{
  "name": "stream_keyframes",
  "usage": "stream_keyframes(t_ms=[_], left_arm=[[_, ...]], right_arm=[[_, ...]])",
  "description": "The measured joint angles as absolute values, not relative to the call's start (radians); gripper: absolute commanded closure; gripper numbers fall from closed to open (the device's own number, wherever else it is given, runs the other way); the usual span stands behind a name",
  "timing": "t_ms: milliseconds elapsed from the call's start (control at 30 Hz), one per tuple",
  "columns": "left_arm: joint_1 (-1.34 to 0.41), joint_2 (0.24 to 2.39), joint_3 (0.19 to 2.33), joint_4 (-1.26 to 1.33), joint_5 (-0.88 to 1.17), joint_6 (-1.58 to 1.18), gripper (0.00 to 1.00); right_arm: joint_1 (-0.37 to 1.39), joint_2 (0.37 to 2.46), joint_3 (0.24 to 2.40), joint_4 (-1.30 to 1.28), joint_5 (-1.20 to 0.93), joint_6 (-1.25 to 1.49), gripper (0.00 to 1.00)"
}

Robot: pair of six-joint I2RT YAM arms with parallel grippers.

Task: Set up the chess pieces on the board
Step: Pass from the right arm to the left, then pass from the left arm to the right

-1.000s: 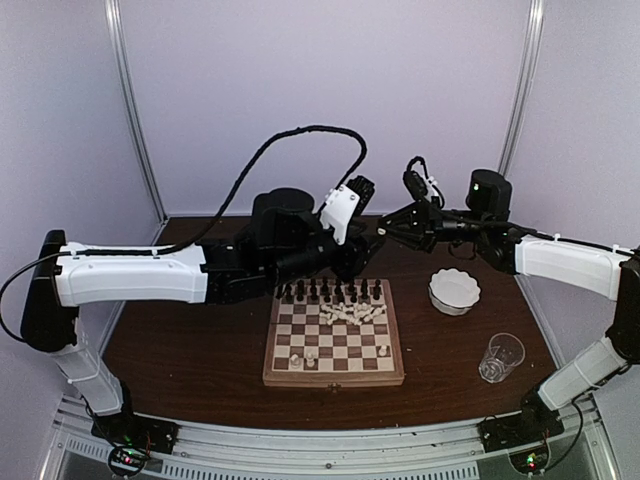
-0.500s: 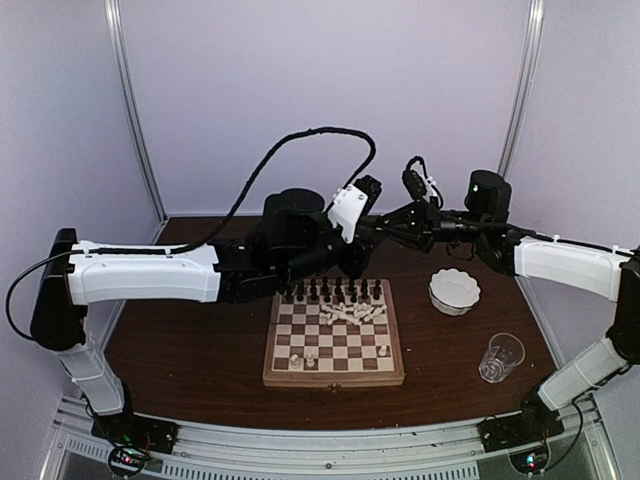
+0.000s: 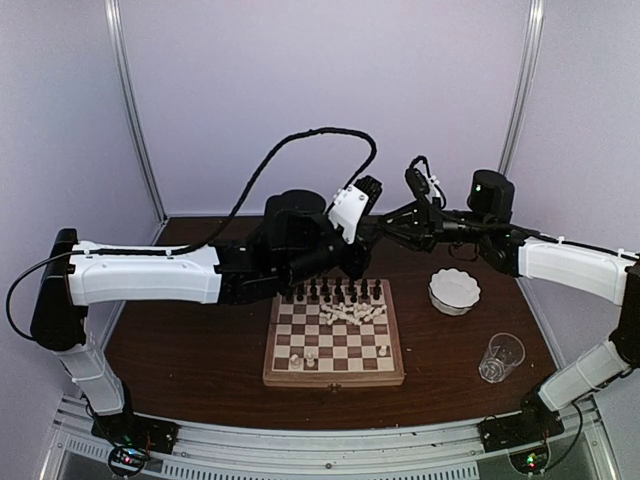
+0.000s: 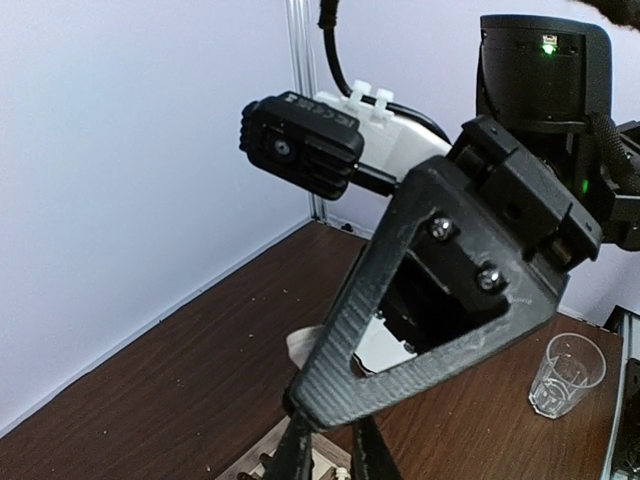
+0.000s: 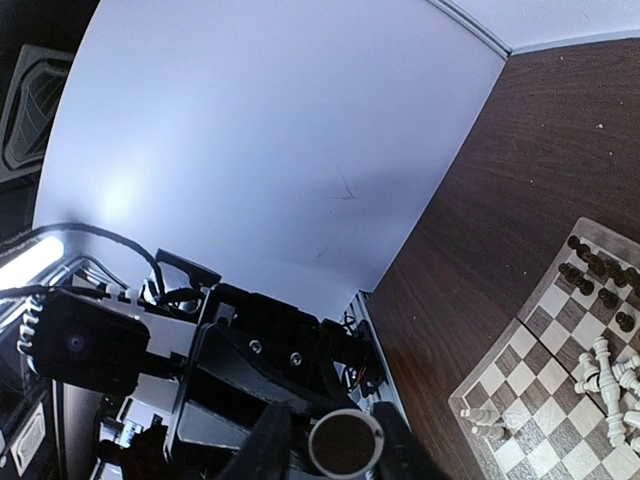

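1. Reading the step in hand as a mid-air pass: both claws meet above the far edge of the board (image 3: 334, 378), which lies mid-table between the two arm bases.
2. In the right wrist view, a round-based piece (image 5: 345, 447) with a pale rim and a dark underside sits between the fingers of the right gripper (image 5: 335, 442). The fingers stand apart on either side of it. One looks to be touching and the other may leave a sliver of gap, so we cannot tell whether it is truly pinching.
3. Left gripper (image 4: 330, 456): its own view shows only two fingers close together at the bottom edge, with the tips in view. We cannot tell whether it is clamped or free.
4. Chess pieces (image 3: 335, 291): the dark ones stand upright along the far ranks. The white heap (image 3: 352, 313) lies toppled just in front of them, and a few whites stand towards the near edge.
5. To do this well, we judge that one claw must be firm on the piece before the other lets go. The two grips should sit at different heights so the fingers do not clash. A drop here would land among the dark row.
6. Pose: the left arm reaches long from the left with its forearm near level and its wrist over the board's far edge. The right arm comes in from the right, passing beyond the bowl (image 3: 454, 290), with its claw pointed left at its partner. The glass (image 3: 501, 356) stands well apart.
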State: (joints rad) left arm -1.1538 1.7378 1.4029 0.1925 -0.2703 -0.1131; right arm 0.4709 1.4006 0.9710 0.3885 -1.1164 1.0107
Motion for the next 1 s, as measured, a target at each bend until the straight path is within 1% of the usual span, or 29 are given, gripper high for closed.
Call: stream_keyframes(t_ms=[67,200,400,467,533,600,667,733,833,1000], left_arm=[[-1.154,1.738,1.403,0.193,-0.273,-0.112,0.93],[-1.154,1.737,1.403,0.189,-0.284,-0.107,0.92],[-1.154,1.722,1.403,0.134,-0.294,-0.104,0.92],[-1.151,1.71,1.403,0.098,-0.293,-0.107,0.92],[-1.147,1.694,1.403,0.056,-0.283,-0.122,0.92],[-1.134,1.673,1.404,-0.012,-0.253,-0.149,0.91],[-1.114,1.658,1.421,-0.099,-0.205,-0.183,0.91],[-1.082,1.647,1.449,-0.173,-0.158,-0.211,0.91],[-1.05,1.647,1.506,-0.286,-0.07,-0.252,0.91],[-1.034,1.647,1.585,-0.429,0.1,-0.324,0.9]], right_arm=[[0.471,1.394,0.973,0.371,-1.128,0.987,0.49],[0.453,1.383,0.986,0.301,-1.15,0.921,0.41],[0.391,1.377,1.099,0.049,-1.175,0.676,0.39],[0.372,1.377,1.163,-0.104,-1.176,0.509,0.4],[0.363,1.377,1.235,-0.297,-1.162,0.278,0.41],[0.369,1.377,1.333,-0.539,-1.1,-0.02,0.43],[0.396,1.366,1.392,-0.699,-1.001,-0.274,0.45],[0.441,1.335,1.399,-0.816,-0.882,-0.48,0.46],[0.516,1.296,1.392,-0.943,-0.697,-0.708,0.47],[0.64,1.311,1.41,-1.024,-0.505,-0.865,0.47]])
